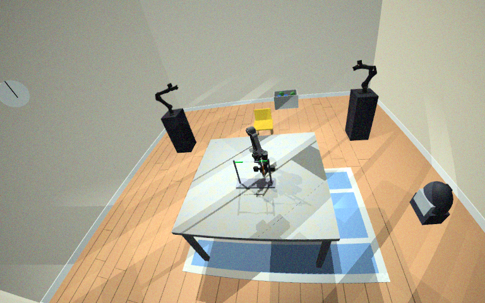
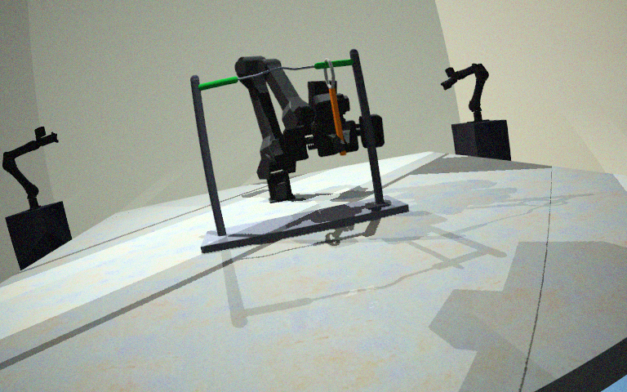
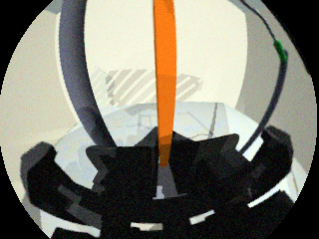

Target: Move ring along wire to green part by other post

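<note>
So the ring [image 2: 328, 73] is a pale grey oval loop, hanging on the short green stretch of wire [image 2: 333, 64] right beside the post [image 2: 366, 124] at the upper centre-right of the exterior view; a long skinny orange handle [image 2: 335, 115] drops straight down from it, slightly tilted; the wire runs through the loop. The gripper [image 2: 340, 138] is clenched on the lower end of that handle, arm [image 2: 273, 106] reaching in from behind the frame.

The thin grey wire [image 2: 286, 69] wiggles off to the left toward the other green stretch [image 2: 218, 82] by the far post [image 2: 206, 157] at centre-left; both posts stand on a flat dark base [image 2: 259, 231] on the table [image 2: 323, 323].

Hard-to-see stuff: in the exterior view the fingers themselves are just a black blob against the black arm, so the exact contact spot isn't readable; part of the grey wire crosses in front of the arm's shoulder and nearly vanishes there. In the wrist view the handle [image 3: 165, 80] fills the middle, its bottom end disappearing between dark jaw shapes; the ring is out of view, the handle itself running off the top edge. From the top view the whole frame is tiny, and the ring can't be made out, just an orange fleck [image 1: 263, 169].
</note>
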Controlling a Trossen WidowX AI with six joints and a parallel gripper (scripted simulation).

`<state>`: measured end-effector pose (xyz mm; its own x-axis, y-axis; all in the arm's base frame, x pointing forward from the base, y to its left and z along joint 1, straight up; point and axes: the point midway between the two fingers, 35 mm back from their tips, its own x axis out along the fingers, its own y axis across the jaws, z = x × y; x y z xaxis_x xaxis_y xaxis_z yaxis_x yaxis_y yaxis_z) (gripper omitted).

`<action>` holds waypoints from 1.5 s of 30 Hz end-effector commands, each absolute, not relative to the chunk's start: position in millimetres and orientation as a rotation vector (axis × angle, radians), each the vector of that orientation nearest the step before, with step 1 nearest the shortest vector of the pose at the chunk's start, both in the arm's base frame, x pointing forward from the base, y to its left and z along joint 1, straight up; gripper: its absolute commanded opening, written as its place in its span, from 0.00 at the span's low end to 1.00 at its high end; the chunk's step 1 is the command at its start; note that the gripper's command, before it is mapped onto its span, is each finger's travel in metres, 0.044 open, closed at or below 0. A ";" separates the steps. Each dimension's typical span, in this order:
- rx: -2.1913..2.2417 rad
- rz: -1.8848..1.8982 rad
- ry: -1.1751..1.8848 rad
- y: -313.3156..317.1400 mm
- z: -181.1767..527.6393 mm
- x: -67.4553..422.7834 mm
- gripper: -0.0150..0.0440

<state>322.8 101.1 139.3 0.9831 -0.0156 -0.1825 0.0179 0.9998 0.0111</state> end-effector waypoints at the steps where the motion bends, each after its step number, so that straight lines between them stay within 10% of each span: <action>1: 0.013 -0.017 0.183 101.1 139.3 322.8 0.27; 7: 0.013 -0.017 0.184 101.3 139.6 321.6 0.53; 45: 0.017 -0.022 0.188 101.6 147.8 273.4 0.53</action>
<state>273.7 102.7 148.5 0.9825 -0.0145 -0.1858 0.0173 0.9998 0.0136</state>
